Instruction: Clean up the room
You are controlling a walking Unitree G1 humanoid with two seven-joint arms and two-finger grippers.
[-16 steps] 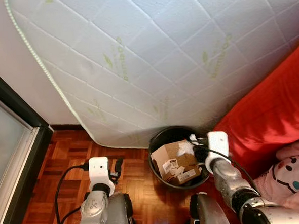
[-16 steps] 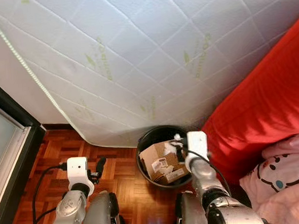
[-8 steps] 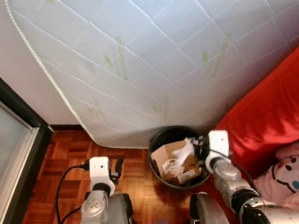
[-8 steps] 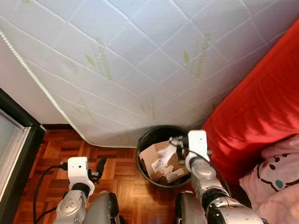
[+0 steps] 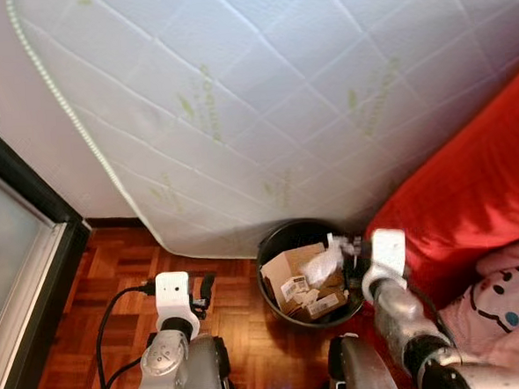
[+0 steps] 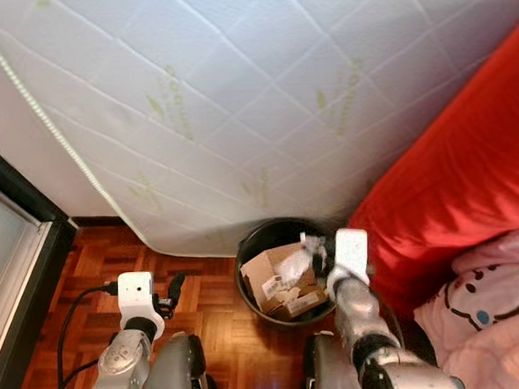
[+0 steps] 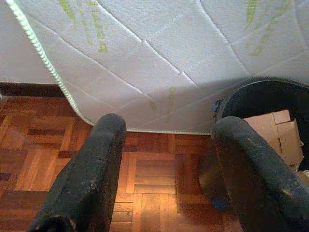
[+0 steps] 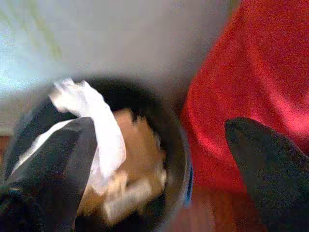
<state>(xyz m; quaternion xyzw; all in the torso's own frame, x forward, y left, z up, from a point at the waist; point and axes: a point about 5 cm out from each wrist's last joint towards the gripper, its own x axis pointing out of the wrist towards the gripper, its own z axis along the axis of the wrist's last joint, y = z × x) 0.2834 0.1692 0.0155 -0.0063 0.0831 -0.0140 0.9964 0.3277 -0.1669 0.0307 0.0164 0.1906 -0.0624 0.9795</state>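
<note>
You are looking at a crumpled white tissue (image 5: pixel 321 263) sitting low and right of centre in the left eye frame, over the cardboard boxes (image 5: pixel 293 281) inside the black bin (image 5: pixel 271 242). A second ago the right end effector (image 5: pixel 351 252) was holding that white wad close against its own fingers above the bin's right rim; now the wad is hanging further left, over the boxes, and the right wrist view is showing the two black fingers (image 8: pixel 63 154) spread wide, with the tissue draped against one of them only. You are most likely seeing the release: the piece is dropping or clinging, and it is not yet settled.

The head views are giving you the setting: the quilted mattress (image 5: pixel 262 97) leaning across the upper frame, the red bedcover (image 5: pixel 470 182) at the right, the parquet floor (image 5: pixel 105 266) lower left. The right wrist view, though blurred, is giving you the finger gap. The left end effector (image 7: pixel 166 179) is hanging idle, fingers apart, above the parquet with the bin at the right edge of its frame.
</note>
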